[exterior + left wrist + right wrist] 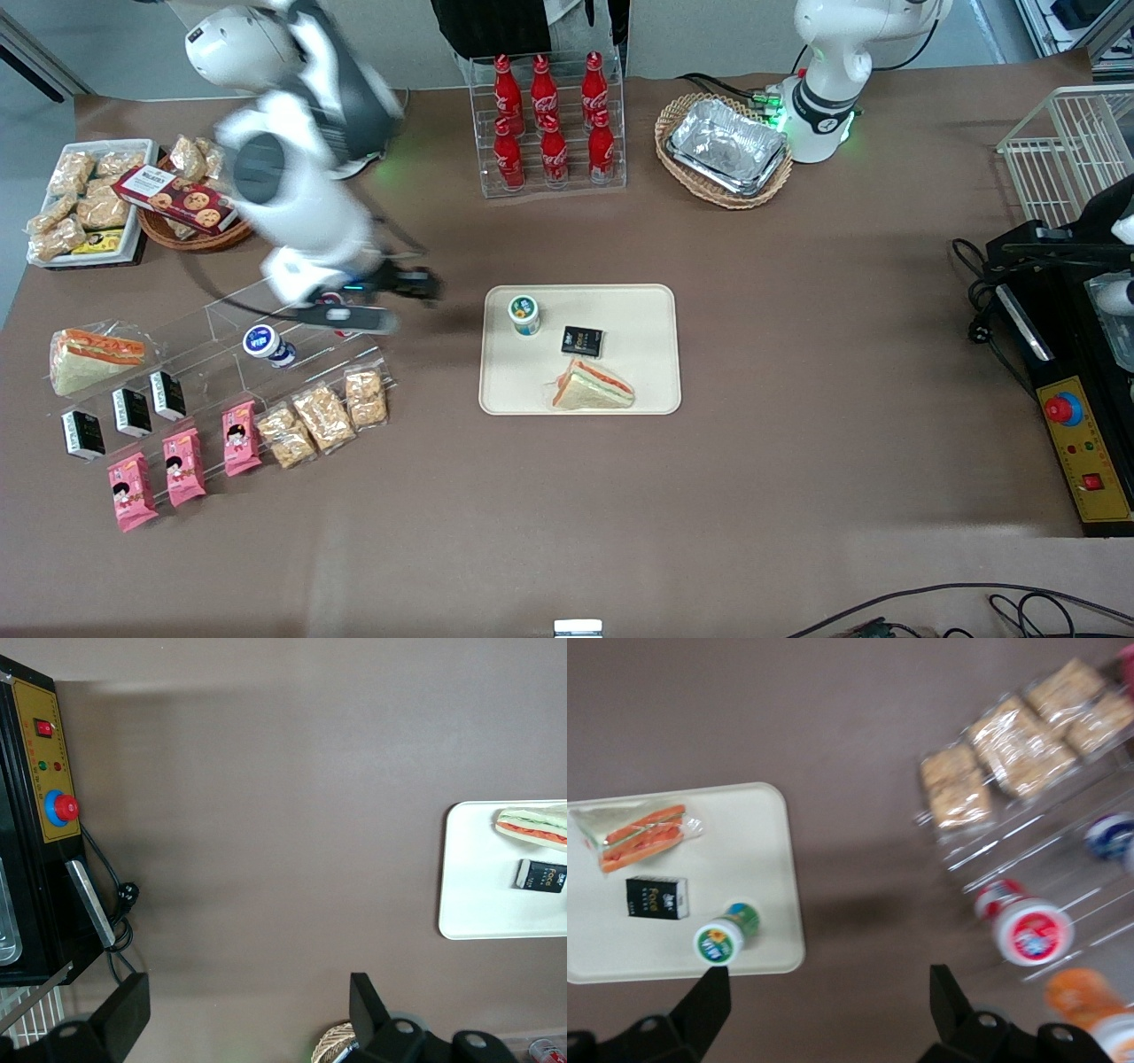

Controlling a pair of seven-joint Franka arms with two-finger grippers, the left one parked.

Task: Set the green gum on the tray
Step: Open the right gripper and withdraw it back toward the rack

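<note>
— Where's the gum [524,315]?

— Upright, round white lid up, in the smooth cream tray's [642,390] upper left corner in the front view.

— The gripper [824,1001]?

— Above bare table beside the tray, fingers [709,997] wide apart, empty.
</note>
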